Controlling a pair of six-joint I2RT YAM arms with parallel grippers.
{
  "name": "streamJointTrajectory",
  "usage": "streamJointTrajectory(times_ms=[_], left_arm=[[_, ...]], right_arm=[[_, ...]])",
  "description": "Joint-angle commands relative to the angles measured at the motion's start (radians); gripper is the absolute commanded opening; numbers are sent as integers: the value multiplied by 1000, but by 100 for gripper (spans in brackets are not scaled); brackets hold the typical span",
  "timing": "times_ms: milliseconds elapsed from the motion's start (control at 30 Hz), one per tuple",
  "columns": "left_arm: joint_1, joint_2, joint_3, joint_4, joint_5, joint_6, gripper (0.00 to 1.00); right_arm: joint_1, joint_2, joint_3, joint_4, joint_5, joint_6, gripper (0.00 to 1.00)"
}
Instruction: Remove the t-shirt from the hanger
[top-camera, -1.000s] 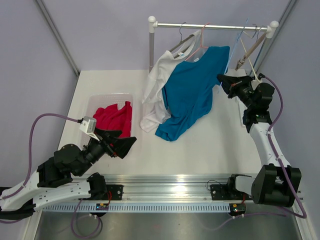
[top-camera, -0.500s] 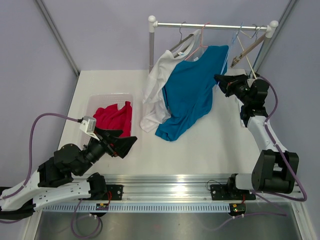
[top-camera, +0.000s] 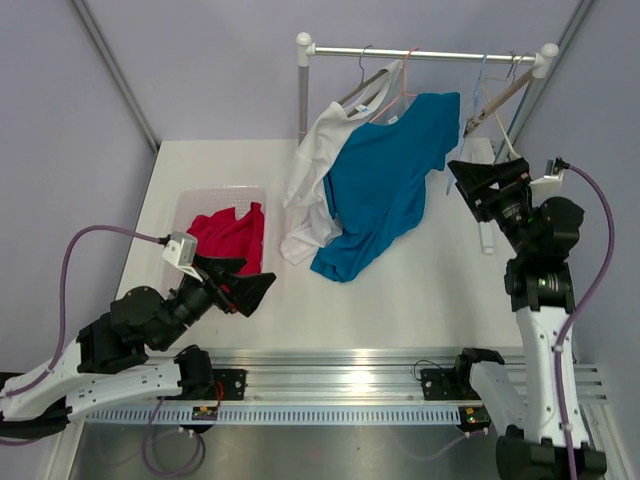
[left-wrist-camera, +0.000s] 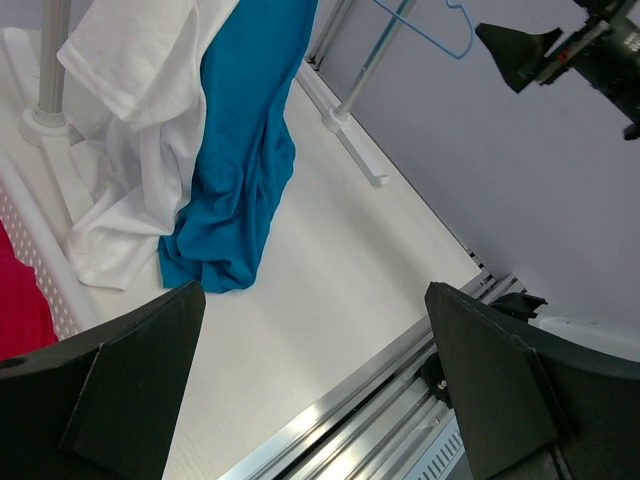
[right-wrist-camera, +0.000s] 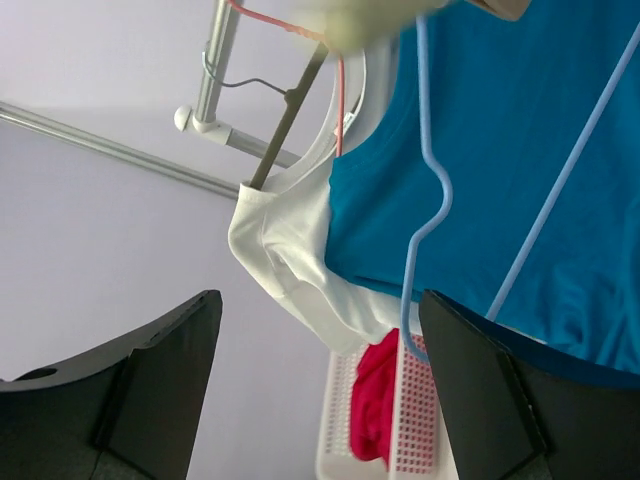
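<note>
Plainly, left fingers (left-wrist-camera: 120, 395) and right fingers (right-wrist-camera: 150, 375) gape, empty.

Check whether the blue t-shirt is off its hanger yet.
Not off: the blue t-shirt hangs on its hanger from the rail, hem trailing on the table.

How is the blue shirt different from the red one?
The blue shirt hangs from the rail, its bottom end bunched on the table; the red shirt lies crumpled in the basket. The blue shirt is spread long and tall; the red shirt is a low heap. Both are plain, single-colour tops.
</note>
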Motion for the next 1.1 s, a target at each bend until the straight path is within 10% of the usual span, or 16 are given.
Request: streamJointTrajectory(times_ms=[0,300,433,700,1067], left_arm=[[1,-21,43,21,-28,48,99],[1,-8,107,-21,-127,161,99],[2,0,132,-38,-133,204,99],[2,-25,83,-38,-128,218,99],[2,-18,37,-31,-101,223,99]], right_arm=[[9,-99,43,-238,99,-218,88],[212,-23,251,-322,232,-339,69],[438,167,338,-193,432,-385,63],[487,450,447,43,643,-333,42],[510,729,552,185,733,-292,48]])
